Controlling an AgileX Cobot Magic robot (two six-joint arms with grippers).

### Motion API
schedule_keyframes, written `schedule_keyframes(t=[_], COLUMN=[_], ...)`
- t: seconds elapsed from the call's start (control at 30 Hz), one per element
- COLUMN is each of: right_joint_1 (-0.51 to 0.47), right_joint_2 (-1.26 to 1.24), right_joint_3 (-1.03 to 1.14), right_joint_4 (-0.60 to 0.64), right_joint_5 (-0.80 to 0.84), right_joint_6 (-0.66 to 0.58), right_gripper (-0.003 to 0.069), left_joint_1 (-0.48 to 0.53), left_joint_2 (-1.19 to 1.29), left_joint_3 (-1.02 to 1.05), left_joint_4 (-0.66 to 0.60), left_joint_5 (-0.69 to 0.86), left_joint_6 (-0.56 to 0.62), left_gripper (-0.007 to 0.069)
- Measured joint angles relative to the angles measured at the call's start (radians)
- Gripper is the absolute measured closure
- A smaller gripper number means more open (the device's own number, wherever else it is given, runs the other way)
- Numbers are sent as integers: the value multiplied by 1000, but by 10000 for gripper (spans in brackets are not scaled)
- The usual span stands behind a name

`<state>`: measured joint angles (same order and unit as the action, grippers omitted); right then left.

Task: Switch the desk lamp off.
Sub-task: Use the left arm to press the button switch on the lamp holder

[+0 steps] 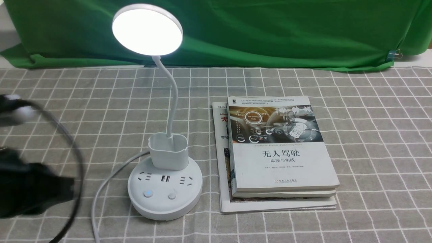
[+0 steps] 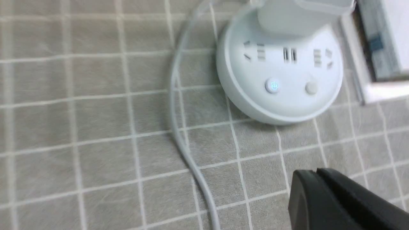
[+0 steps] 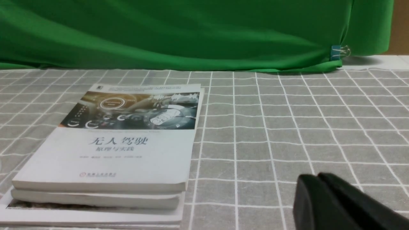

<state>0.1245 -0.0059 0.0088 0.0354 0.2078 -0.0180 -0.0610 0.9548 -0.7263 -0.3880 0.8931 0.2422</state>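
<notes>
Fingers (image 2: pixel 303 198) of our left gripper (image 2: pixel 315 174) lie pressed together with only a thin seam between them, hovering over the grey checked tablecloth (image 1: pixel 371 135), near the desk lamp (image 1: pixel 165 189) but not touching it. In the front view our left arm (image 1: pixel 27 189) is a dark blur at the left edge, so we read the closed fingers from the wrist view alone. Our right gripper (image 3: pixel 316 177) is likewise closed on nothing, held well above the table, nearer to us than the book stack (image 1: pixel 280 162).

The lamp stands left of centre, just beside the books. Its round head (image 1: pixel 147 29) glows bright white above the bent neck (image 1: pixel 172 101) and cup (image 1: pixel 168 151). On its base (image 2: pixel 255 105) we see sockets, a left button (image 2: pixel 272 85) showing a lit bluish power symbol, and a plain right button (image 2: pixel 311 88). A white cord (image 2: pixel 179 127) curves away from the base.

The top book reads "无人驾驶" and "原理与实践"; its smaller print is too fine for us to read. Green cloth (image 1: pixel 270 30) hangs behind, held by a blue binder clip (image 1: pixel 393 54).
</notes>
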Motion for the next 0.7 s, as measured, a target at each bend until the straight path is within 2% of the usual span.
schedule_keyframes(t=[0.2,0.43,0.57,0.7], right_joint_1=[0,0,0,0], right_joint_2=[0,0,0,0], right_joint_3=[0,0,0,0], right_joint_4=[0,0,0,0], right_joint_5=[0,0,0,0], right_joint_6=[0,-1,-1,-1], right_gripper=[623,623,623,623], left_joint_1=[-216,-475,-532,-541], left_joint_2=[273,503,580,638], left_joint_3=[-91,-246,-311,-345], left_joint_4=[105,277,300,301], left_joint_5=[-68,-49,-11,-2], left_joint_6=[-48,-294,-347,-356], left_gripper=[624,624,624,624])
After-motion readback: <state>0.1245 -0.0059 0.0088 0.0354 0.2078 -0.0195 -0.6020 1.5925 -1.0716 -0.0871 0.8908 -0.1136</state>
